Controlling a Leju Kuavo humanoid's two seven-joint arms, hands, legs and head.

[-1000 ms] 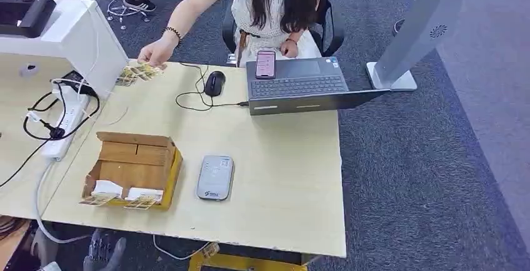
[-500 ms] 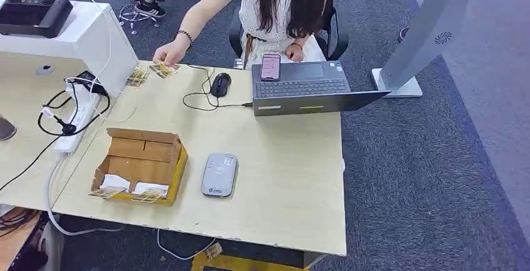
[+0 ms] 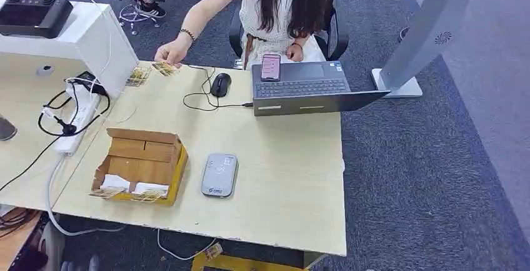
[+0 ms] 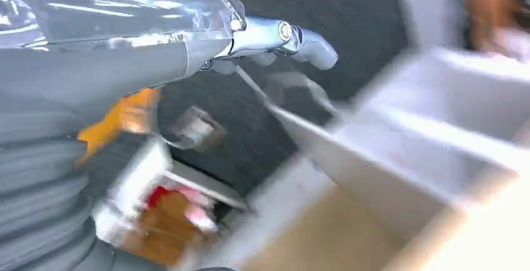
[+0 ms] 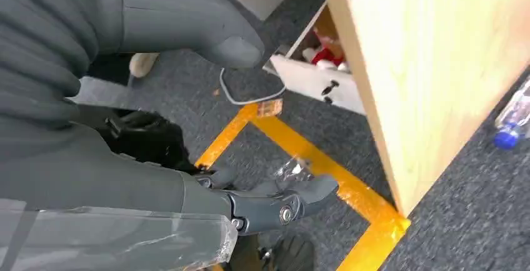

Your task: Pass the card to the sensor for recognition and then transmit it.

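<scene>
Grey right hand (image 5: 187,158) beside table edge (image 5: 375,96)

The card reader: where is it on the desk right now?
In the head view, the grey card reader lies flat near the desk's front edge, just right of the open cardboard box.

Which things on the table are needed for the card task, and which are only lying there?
Job:
cards in the box
sensor
cards by the person's hand

Lying about:
laptop
phone
mouse
power strip
</scene>
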